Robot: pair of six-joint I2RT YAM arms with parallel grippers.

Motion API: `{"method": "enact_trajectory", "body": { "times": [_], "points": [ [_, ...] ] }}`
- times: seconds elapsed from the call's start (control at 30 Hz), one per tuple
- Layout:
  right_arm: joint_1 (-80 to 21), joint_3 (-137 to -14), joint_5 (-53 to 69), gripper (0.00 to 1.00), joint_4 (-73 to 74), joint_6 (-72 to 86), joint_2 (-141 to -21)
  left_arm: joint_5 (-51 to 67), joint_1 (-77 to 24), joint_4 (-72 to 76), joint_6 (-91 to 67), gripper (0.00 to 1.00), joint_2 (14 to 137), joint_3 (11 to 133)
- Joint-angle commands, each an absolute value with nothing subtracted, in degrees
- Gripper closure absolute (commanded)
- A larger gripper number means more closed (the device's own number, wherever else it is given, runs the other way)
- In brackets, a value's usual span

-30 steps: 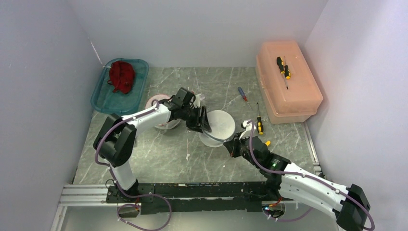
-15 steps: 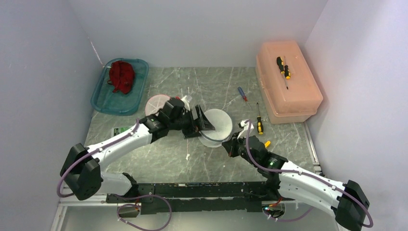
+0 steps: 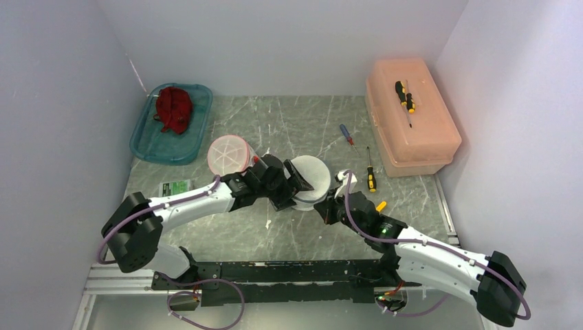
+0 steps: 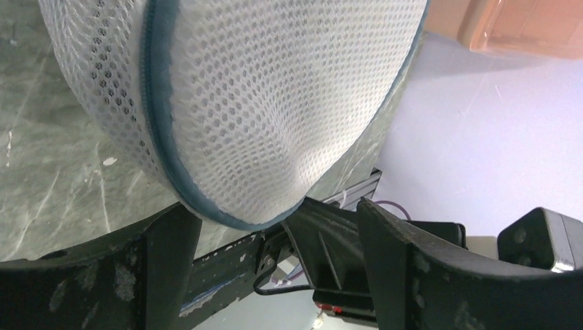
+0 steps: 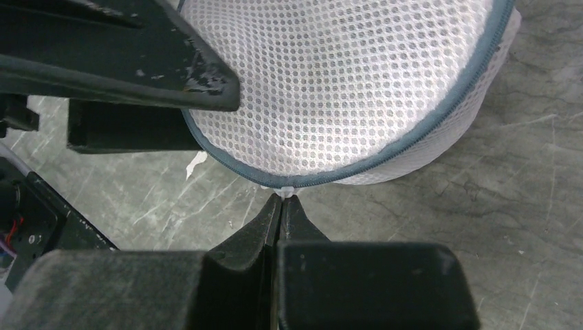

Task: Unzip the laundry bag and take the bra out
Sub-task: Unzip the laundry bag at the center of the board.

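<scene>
Pinching the zipper pull of the mesh laundry bag on the tabletop, the right claw should follow the zip's curve while the wide-open left claw, straddling the bag, clamps it steady

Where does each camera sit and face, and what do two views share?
Top external: above and behind, facing down at the table; left arm, right arm show, meeting at the laundry bag.
Left wrist: on the left arm, facing the bag past its open left pincer.
Right wrist: on the right arm, facing its right pincer shut on the bag's zipper pull.
Shared by both wrists: the zipper.
</scene>
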State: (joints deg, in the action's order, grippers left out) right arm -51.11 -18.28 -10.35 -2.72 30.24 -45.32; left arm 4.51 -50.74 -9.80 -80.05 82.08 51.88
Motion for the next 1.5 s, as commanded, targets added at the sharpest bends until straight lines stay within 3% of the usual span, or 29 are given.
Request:
{"method": "enact_trajectory", "body": {
  "times": [0.0,0.13,0.4,0.63,0.93,1.07,1.47],
  "points": [
    [-51.83,-19.62,-9.43,1.00,-5.26,29.36,-44.58,1.31,-51.14,-6.34,-82.71,0.18,84.19,53.68],
    [-51.98,-19.43,-10.08,1.00,-4.07,28.60,-43.50,0.98,-51.14,-4.50,-83.57,0.30,85.80,52.79],
    [-52.10,-18.61,-12.56,1.00,-1.09,28.79,-40.95,0.09,-50.70,-4.04,-81.56,0.71,86.58,52.69],
    [-51.80,-18.53,-18.93,1.00,4.16,30.81,-39.90,0.85,-49.23,-5.03,-78.10,0.97,85.71,53.12],
    [-48.72,-19.06,-22.62,1.00,7.97,32.90,-38.29,10.83,-44.90,-4.11,-66.67,0.97,86.67,54.64],
    [-48.77,-18.88,-17.76,1.00,5.63,28.22,-33.22,18.75,-41.19,-6.08,-58.01,0.97,87.83,57.76],
    [-49.60,-22.52,-10.05,1.00,4.79,25.32,-32.82,29.16,-37.79,-29.90,-28.11,0.94,97.25,80.45]
  ]
}}
